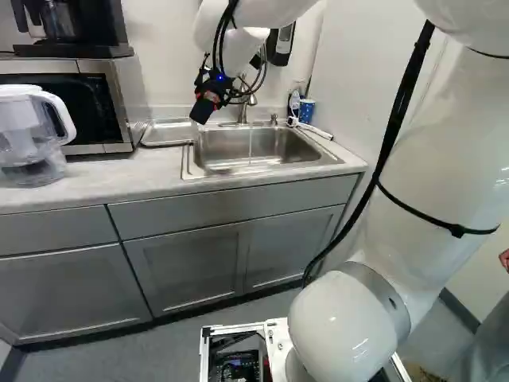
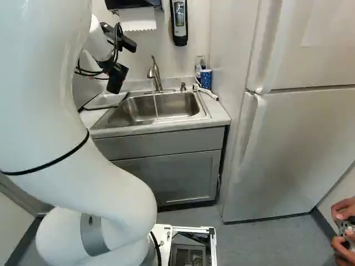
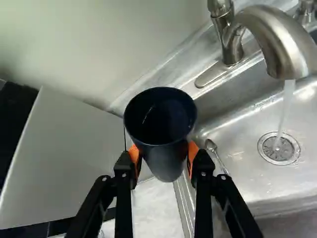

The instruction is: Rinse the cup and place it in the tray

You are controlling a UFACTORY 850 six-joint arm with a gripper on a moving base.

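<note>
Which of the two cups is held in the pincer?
The plain dark cup, clamped in the pincer; the speckled blue cup stands beside the sink.

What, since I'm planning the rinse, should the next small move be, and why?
I'd probably shift the cup sideways into the running water: the gripper holds it beside the stream, not under it, and the faucet is on. Whether the cup is rinsed yet, I can't tell.

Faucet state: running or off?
Running. In the wrist view a stream of water falls from the faucet onto the sink drain; the base views show it as a thin line.
</note>
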